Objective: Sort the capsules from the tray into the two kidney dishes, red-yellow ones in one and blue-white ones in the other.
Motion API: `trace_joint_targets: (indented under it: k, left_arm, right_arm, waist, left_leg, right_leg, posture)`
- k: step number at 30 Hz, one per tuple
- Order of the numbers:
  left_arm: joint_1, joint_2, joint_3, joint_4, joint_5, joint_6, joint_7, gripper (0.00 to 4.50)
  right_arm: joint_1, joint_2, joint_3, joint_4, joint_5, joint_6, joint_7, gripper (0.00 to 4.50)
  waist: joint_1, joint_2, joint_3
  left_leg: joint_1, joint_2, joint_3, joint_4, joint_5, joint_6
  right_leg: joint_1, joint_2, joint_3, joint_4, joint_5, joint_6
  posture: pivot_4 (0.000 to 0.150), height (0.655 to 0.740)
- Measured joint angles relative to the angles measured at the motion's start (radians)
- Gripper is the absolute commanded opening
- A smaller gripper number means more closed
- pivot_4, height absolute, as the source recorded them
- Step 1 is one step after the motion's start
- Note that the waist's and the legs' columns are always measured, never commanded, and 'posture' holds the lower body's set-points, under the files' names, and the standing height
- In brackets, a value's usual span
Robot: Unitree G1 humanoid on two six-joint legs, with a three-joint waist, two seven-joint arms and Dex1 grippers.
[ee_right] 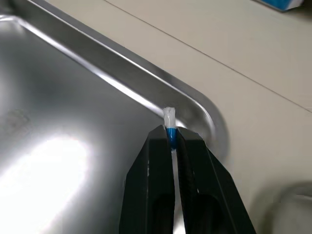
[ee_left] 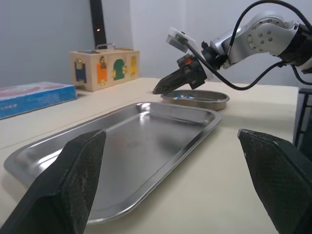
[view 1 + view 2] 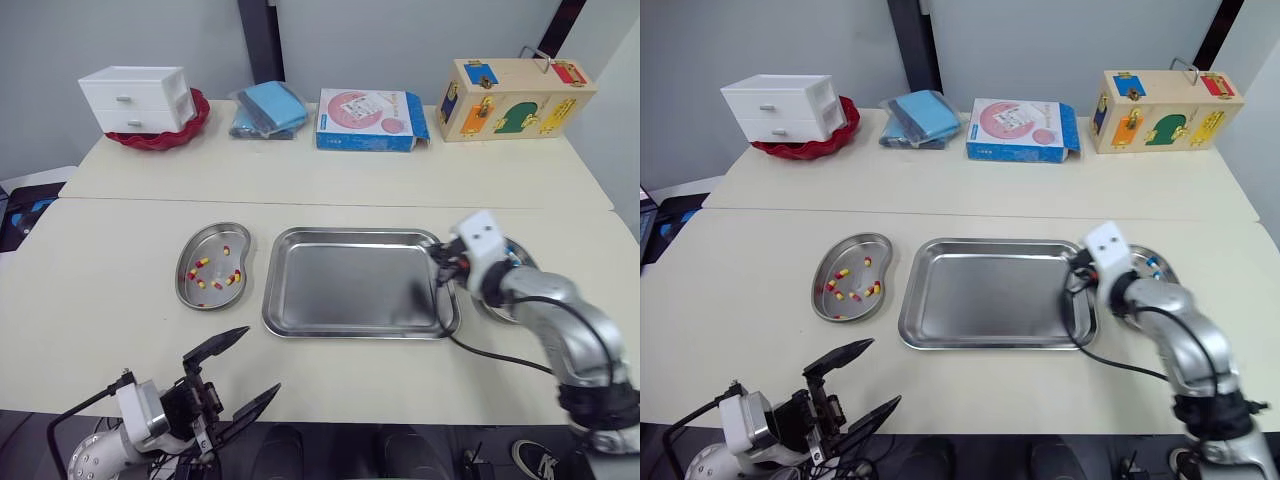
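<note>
The right gripper has its jaws clamped on a small blue-and-white capsule above the far right corner of the shiny rectangular steel tray. The left gripper has its jaws spread wide, low over the beige table.

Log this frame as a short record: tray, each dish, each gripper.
tray: no loose capsules visible
left dish: several red-yellow capsules
right dish: some blue-white capsules, partly hidden
right gripper: jaws shut on a blue-white capsule, over the tray's far right corner
left gripper: jaws open, holding nothing, low in front of the tray
</note>
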Motion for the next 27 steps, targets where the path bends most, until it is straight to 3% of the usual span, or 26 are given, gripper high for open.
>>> trace_joint_targets:
  k: [4,9,27]
  left_arm:
    - [-0.045,0.019,-0.041,-0.006,-0.014,0.018,-0.042,4.50]
    - [-0.096,0.020,-0.067,-0.005,-0.024,0.036,-0.050,4.50]
    - [-0.097,0.014,-0.095,-0.005,-0.014,0.057,-0.027,4.50]
  right_arm:
    - [0.112,-0.104,-0.140,0.003,0.027,-0.022,0.073,0.02]
    - [0.163,-0.130,-0.226,0.026,0.046,-0.026,0.093,0.02]
    - [0.176,-0.130,-0.245,0.071,0.046,-0.021,0.069,0.02]
  waist:
    - [-0.001,0.000,0.000]
    - [-0.009,0.000,0.000]
    - [-0.006,0.000,0.000]
  left_leg:
    - [0.000,0.000,0.001,0.000,0.000,0.000]
    - [0.002,0.000,0.002,0.000,0.000,0.000]
    - [0.002,0.000,0.001,0.000,0.000,0.000]
  right_leg:
    - [0.000,0.000,0.001,0.000,0.000,0.000]
    - [0.001,0.000,0.002,0.001,0.000,0.000]
    - [0.001,0.000,0.002,0.000,0.000,0.000]
  posture:
    - [0.150,0.7400]
    - [0.150,0.7400]
    - [0.150,0.7400]
